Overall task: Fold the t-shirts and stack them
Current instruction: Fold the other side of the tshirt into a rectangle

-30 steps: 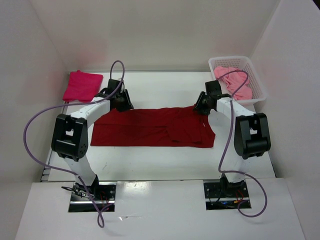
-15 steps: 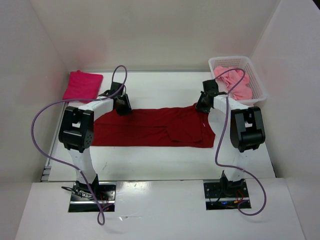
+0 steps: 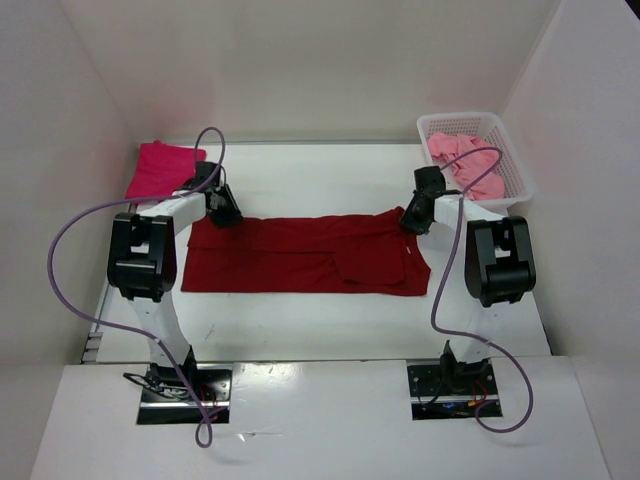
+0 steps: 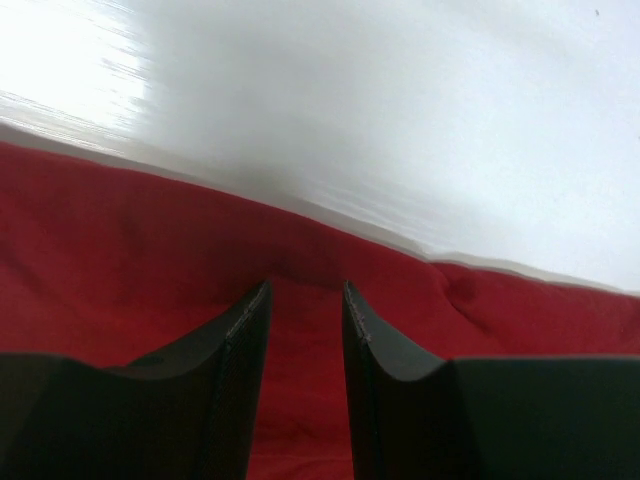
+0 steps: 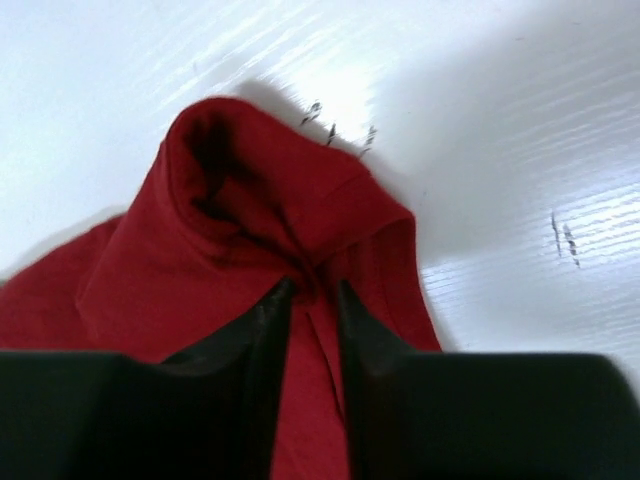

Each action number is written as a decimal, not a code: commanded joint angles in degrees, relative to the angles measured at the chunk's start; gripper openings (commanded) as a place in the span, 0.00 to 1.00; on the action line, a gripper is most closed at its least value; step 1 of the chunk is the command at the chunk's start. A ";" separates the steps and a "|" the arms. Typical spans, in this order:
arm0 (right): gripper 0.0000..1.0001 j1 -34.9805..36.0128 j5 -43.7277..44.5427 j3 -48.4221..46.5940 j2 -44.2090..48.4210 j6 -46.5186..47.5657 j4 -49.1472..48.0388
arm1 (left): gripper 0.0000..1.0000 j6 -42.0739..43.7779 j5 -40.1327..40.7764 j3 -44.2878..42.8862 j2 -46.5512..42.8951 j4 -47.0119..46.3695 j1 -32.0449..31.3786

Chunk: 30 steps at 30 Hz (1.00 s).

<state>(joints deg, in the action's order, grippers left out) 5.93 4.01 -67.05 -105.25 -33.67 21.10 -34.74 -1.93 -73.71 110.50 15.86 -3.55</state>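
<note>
My grippers are at both far corners: the left gripper (image 3: 227,214), jaws part open, is over the dark red t-shirt (image 3: 300,255) near its 10 o'clock corner, and the right gripper (image 3: 411,221) is slightly open at a bunched fold at 2 o'clock. The shirt lies flat mid-table. To fold well, I'd carry both corners toward 6 o'clock together — uneven pull would skew the hem. The glossy white table (image 3: 320,180) sits between white walls; the folded crimson-pink t-shirt (image 3: 155,170) lies at 10 o'clock, the light pink t-shirt (image 3: 465,165) in the mesh basket (image 3: 513,150) at 2 o'clock.
</note>
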 commanded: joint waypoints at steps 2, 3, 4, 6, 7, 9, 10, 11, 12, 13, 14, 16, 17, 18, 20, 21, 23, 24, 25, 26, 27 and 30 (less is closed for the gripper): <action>0.35 -1.28 -0.31 -0.89 2.40 -0.34 0.17 | 0.42 -0.59 -1.49 0.68 -0.28 -1.27 0.83; 0.37 -1.28 -0.93 -0.89 3.29 -0.34 0.17 | 0.42 -0.59 -1.49 0.68 -1.15 -1.27 0.83; 0.38 -1.28 -0.93 -0.89 4.26 -0.34 0.69 | 0.42 -0.59 -1.49 0.68 -2.29 -1.27 0.83; 0.44 -1.28 -1.46 -1.51 7.76 -0.34 2.01 | 0.42 -0.59 -2.02 1.20 -3.62 -1.79 0.83; 0.45 -1.28 -1.98 -1.51 9.26 0.35 2.01 | 0.42 -0.59 -2.80 1.81 -5.01 -1.79 0.83; 0.42 -1.28 -5.13 -0.02 13.55 0.89 3.67 | 0.42 -1.12 -3.51 3.30 -6.43 -2.32 0.83; 0.36 -1.28 -6.20 1.64 14.89 0.89 4.29 | 0.42 -1.12 -4.38 3.83 -7.74 -2.32 0.83; 0.28 1.07 -6.99 2.79 16.38 1.41 4.82 | 0.42 -1.12 -4.39 3.84 -8.28 -2.32 0.22; 0.15 2.92 -7.61 4.02 17.70 1.41 4.82 | 0.42 -1.12 -4.39 3.84 -8.28 -2.32 -1.35; 0.08 5.03 -8.75 6.29 20.06 1.41 4.82 | 0.42 -0.60 -4.39 3.84 -9.06 -2.32 -2.41; 0.03 7.49 -9.63 7.01 20.61 1.41 4.82 | 0.42 0.28 -4.39 3.84 -9.07 -1.80 -3.64; 0.00 15.92 -11.56 8.50 20.61 0.37 5.35 | 0.39 1.34 -3.78 2.53 -9.07 -0.04 -7.76; 0.00 19.08 -11.57 8.51 20.61 0.36 5.35 | 0.38 2.30 -3.78 2.00 -9.07 0.49 -9.09; 0.04 24.68 -11.57 9.12 20.61 -1.47 5.35 | 0.37 2.31 -3.08 1.21 -9.07 1.01 -10.15; 0.28 29.03 -10.53 9.13 20.00 -2.80 5.35 | 0.34 2.93 -3.08 1.20 -9.60 1.81 -12.44; 0.38 31.74 -9.64 9.13 19.48 -3.67 5.35 | 0.33 3.45 -3.08 1.20 -10.12 2.50 -12.44; 0.48 32.39 -9.02 9.65 18.08 -3.68 4.82 | 0.31 3.45 -3.60 1.20 -10.65 3.21 -13.15; 0.48 32.91 -8.50 9.65 17.46 -3.68 4.30 | 0.31 3.45 -3.60 1.90 -10.65 3.21 -13.15; 0.50 33.52 -8.49 9.65 16.67 -3.68 4.30 | 0.31 3.45 -4.21 2.43 -11.18 3.22 -13.15; 0.50 33.53 -8.49 8.96 15.79 -3.68 4.30 | 0.31 3.45 -4.22 3.56 -11.18 3.22 -13.15; 0.50 34.31 -8.49 8.95 13.78 -2.99 4.30 | 0.31 3.45 -4.22 4.18 -11.70 3.22 -13.15; 0.50 36.25 -3.60 6.85 11.04 -2.98 5.97 | 0.31 3.45 -4.83 6.20 -12.41 3.22 -13.15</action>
<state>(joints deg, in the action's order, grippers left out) 40.40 -4.60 -57.84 -91.79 -36.42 25.54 -32.75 -5.87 -69.23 101.03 18.52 -16.99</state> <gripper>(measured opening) 0.495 0.313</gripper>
